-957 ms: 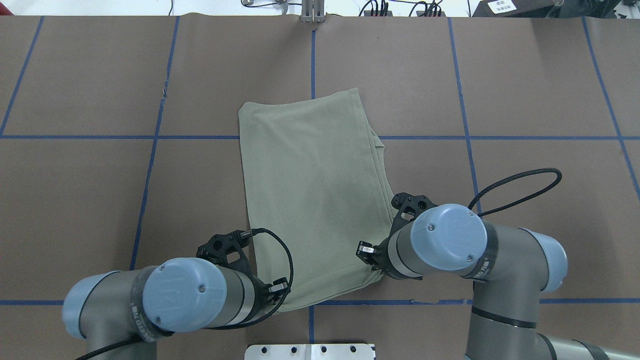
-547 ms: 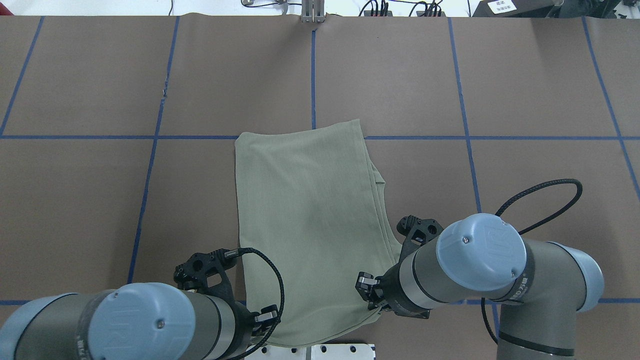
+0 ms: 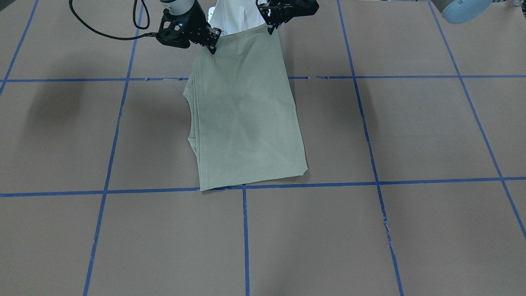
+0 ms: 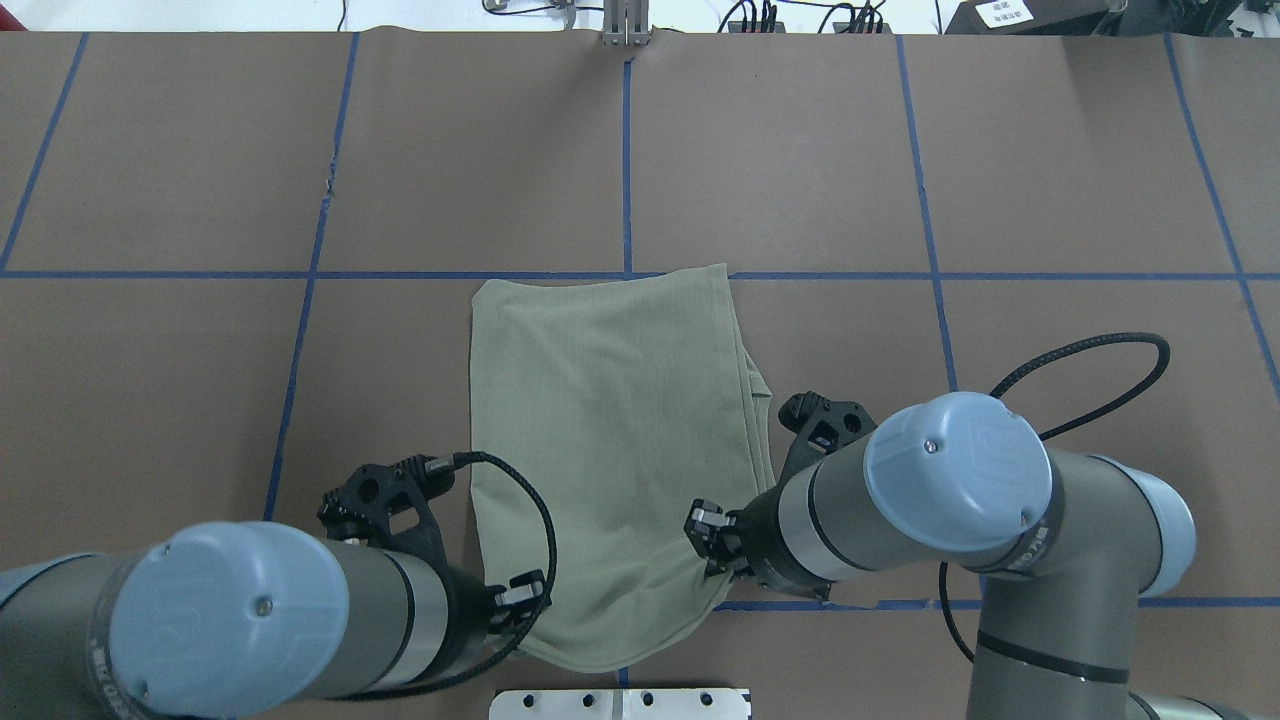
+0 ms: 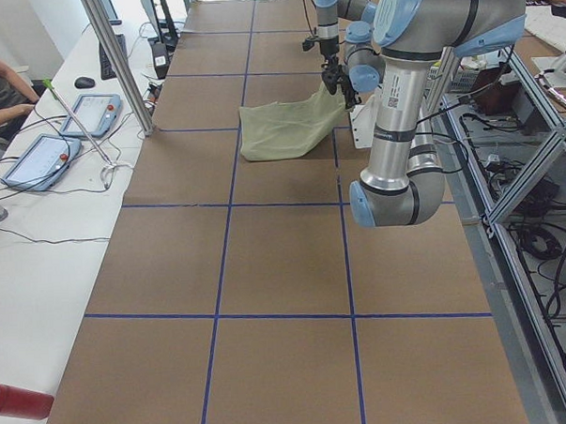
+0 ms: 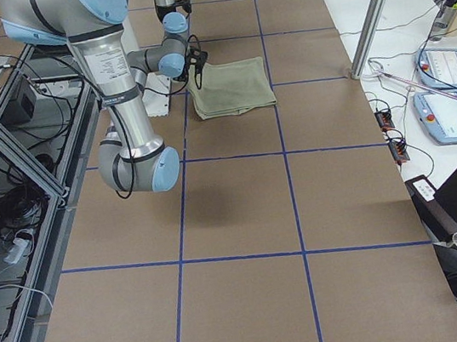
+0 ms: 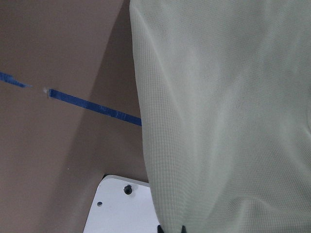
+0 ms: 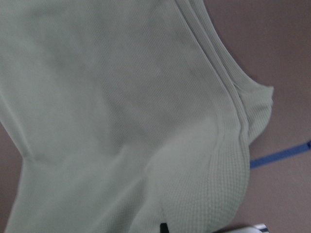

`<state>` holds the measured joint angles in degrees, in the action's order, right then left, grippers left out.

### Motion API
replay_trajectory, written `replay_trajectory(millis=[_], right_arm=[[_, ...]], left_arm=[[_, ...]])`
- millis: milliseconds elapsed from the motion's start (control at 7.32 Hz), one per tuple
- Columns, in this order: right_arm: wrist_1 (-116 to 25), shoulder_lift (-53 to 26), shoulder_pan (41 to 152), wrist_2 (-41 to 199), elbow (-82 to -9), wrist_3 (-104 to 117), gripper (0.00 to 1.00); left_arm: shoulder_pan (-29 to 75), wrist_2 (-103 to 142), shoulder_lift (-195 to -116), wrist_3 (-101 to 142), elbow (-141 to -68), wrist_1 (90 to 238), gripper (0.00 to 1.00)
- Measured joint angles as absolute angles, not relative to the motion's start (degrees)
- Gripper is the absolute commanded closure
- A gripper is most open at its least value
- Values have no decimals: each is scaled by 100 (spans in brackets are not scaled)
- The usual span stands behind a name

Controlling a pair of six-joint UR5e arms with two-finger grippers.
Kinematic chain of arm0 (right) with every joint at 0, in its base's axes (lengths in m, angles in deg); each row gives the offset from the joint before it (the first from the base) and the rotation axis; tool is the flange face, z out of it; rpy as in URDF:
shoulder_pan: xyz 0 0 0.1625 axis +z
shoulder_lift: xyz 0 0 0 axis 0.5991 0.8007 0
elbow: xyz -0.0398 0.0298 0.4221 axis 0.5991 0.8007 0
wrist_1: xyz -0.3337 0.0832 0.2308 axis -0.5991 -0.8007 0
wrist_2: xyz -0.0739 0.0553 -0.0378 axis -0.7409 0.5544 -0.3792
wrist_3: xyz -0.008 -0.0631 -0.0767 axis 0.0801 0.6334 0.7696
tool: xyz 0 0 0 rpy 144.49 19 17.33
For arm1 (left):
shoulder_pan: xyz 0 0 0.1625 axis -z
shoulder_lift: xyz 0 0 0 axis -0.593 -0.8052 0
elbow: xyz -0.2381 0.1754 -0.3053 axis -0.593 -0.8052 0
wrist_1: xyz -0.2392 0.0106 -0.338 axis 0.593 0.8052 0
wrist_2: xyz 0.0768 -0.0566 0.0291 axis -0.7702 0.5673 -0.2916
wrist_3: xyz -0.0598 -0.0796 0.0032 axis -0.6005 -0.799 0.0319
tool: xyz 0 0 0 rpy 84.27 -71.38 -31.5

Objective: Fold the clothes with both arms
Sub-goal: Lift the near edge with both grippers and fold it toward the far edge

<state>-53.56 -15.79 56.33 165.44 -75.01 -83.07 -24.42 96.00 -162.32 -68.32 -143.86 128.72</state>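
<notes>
The pale sage-green shirt (image 4: 610,430) lies folded into a long rectangle on the brown table, its far edge on a blue tape line. My left gripper (image 4: 522,598) is shut on its near left corner. My right gripper (image 4: 706,540) is shut on its near right corner. The near edge is lifted off the table and sags between them. In the front-facing view the shirt (image 3: 246,115) rises to the left gripper (image 3: 270,28) and the right gripper (image 3: 212,48). Cloth fills both wrist views (image 7: 223,121) (image 8: 121,121). Neck, label and sleeves are hidden.
The white pedestal plate (image 4: 620,703) sits at the table's near edge just under the hanging cloth, also in the left wrist view (image 7: 121,204). Blue tape lines (image 4: 300,274) grid the brown table. A black cable (image 4: 1090,350) loops off the right arm.
Both grippers dragged the shirt toward the robot; its far edge slid back to the tape line. In the last half second they moved slightly forward and inward, letting the near edge sag.
</notes>
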Motion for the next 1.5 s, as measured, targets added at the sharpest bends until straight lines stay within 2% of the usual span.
replay_trajectory(millis=[410, 1093, 1230, 1367, 1503], right_arm=[[-5200, -2157, 6343, 16347, -6670, -8168, 100], [-4140, -2959, 6958, 16290, -4662, -8073, 100], [-4126, -3148, 7043, 16301, -4399, -8077, 46], [-4116, -3340, 7123, 16317, -4103, -8080, 0], [-4025, -3511, 7220, 16327, -3733, -8078, 0]], left_arm=[[-1363, 9615, -16649, -6259, -13432, 13196, 100], [-588, 9609, -16847, -6151, -11860, 14654, 100], [-475, 9609, -16948, -6136, -11618, 14774, 87], [-350, 9609, -17073, -6020, -11346, 14823, 13], [-169, 9609, -17199, -5720, -11000, 14875, 1]])
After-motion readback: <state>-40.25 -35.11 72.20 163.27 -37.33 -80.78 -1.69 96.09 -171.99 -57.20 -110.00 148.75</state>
